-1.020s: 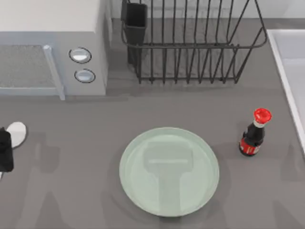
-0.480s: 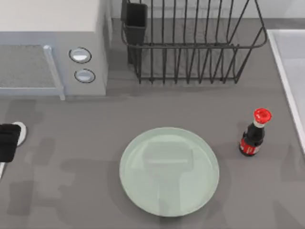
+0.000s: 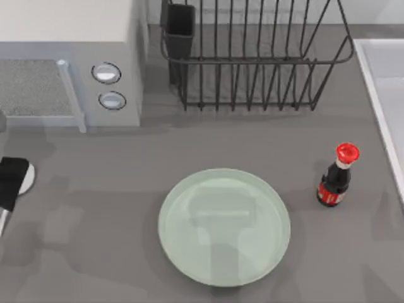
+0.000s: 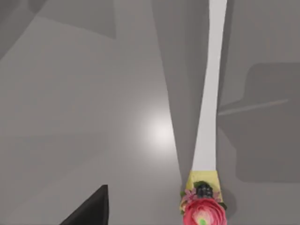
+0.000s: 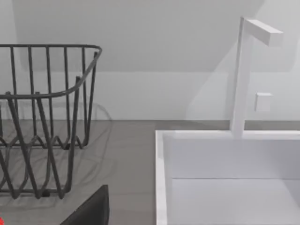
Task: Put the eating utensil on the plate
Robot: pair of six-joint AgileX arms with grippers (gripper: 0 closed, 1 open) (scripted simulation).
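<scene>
Glossy plate [image 3: 224, 227] (matt table [image 3: 95, 252])

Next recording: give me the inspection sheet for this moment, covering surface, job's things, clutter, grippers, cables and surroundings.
Surface: grey table.
Job's things: white spoon at the table's left edge, off the plate; pale green plate at centre, bare.
Clutter: red-capped bottle upright, right of the plate.
Grippers: left gripper over the spoon's bowl; whether it grips, cannot tell.
Cables: nothing seen.
Surroundings: microwave, wire dish rack, white sink with tap.
</scene>
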